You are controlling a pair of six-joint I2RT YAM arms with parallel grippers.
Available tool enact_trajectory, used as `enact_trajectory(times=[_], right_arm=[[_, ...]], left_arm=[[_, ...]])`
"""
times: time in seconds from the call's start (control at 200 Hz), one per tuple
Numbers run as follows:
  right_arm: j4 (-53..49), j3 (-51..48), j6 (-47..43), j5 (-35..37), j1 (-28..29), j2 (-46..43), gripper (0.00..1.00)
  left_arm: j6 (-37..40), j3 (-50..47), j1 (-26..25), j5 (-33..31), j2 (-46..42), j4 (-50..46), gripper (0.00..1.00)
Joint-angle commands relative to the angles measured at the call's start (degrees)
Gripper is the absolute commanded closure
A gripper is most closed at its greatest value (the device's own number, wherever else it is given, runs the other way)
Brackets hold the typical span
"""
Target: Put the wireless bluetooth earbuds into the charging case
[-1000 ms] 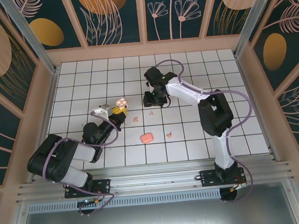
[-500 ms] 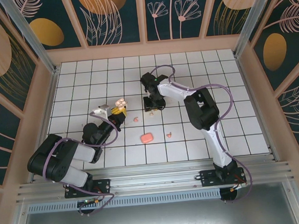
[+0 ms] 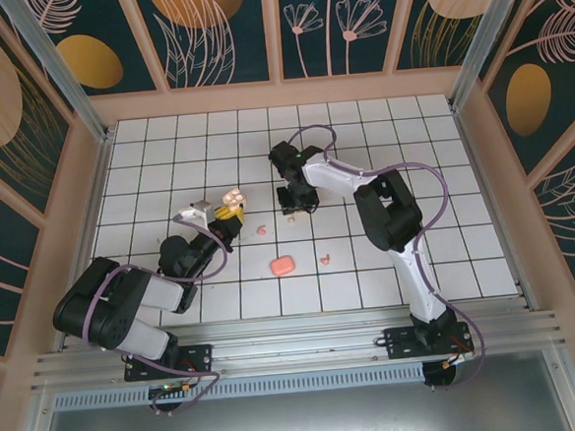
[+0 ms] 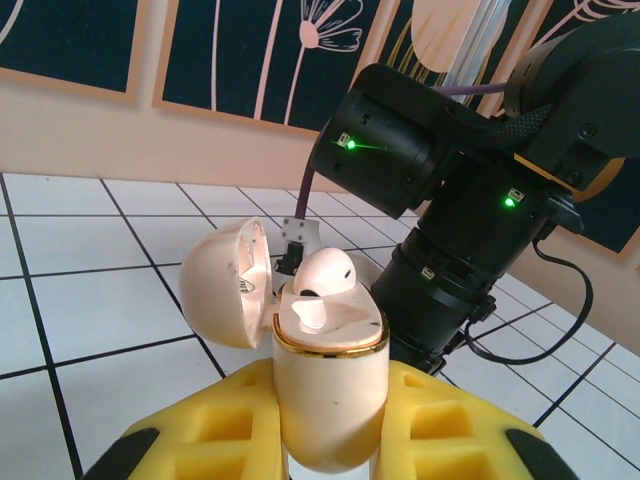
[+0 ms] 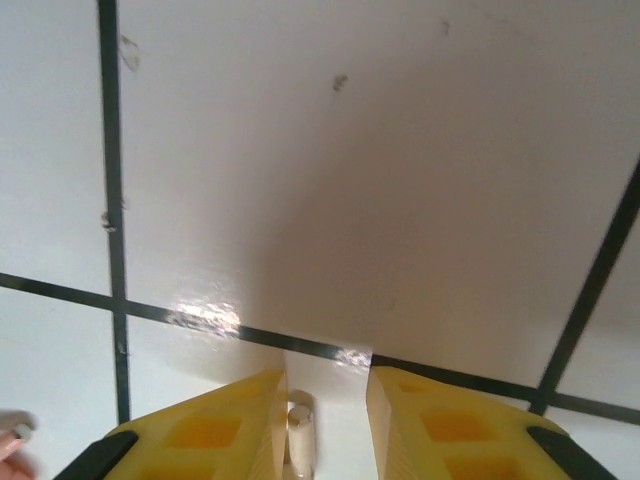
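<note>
Since a second ago, I note the right arm (image 3: 364, 185) has moved down. The right gripper (image 5: 327, 385) is now low, jaws unclenched astride a pale earbud (image 5: 300, 432) whose stem runs lengthwise between them. My left gripper (image 4: 330, 430) clenches the open cream charging case (image 4: 330, 385), a seated earbud (image 4: 322, 275) upright inside. On the tiles between the arms lie a closed coral case (image 3: 282, 265), a coral earbud (image 3: 261, 229) and a second coral earbud (image 3: 325, 260).

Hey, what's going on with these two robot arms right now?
The left hand holds a pale charging case upright, lid open, one white earbud already seated inside. The right hand is down at the tiled table, straddling another pale earbud without clamping it yet. A closed coral case and two coral earbuds lie between the arms.
</note>
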Motion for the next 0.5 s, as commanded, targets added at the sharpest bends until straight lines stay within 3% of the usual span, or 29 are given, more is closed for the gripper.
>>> enact_trajectory(times=[0.0, 0.495], right_arm=[[-4.0, -3.3, 1.0, 3.7, 0.8, -1.9, 0.72], [-4.2, -12.1, 3.8, 4.4, 2.6, -8.4, 0.73]], left_arm=[[-0.1, 1.4, 0.2, 1.3, -0.4, 1.9, 0.88], [0.6, 1.1, 0.2, 2.3, -2.6, 0.0, 0.88]])
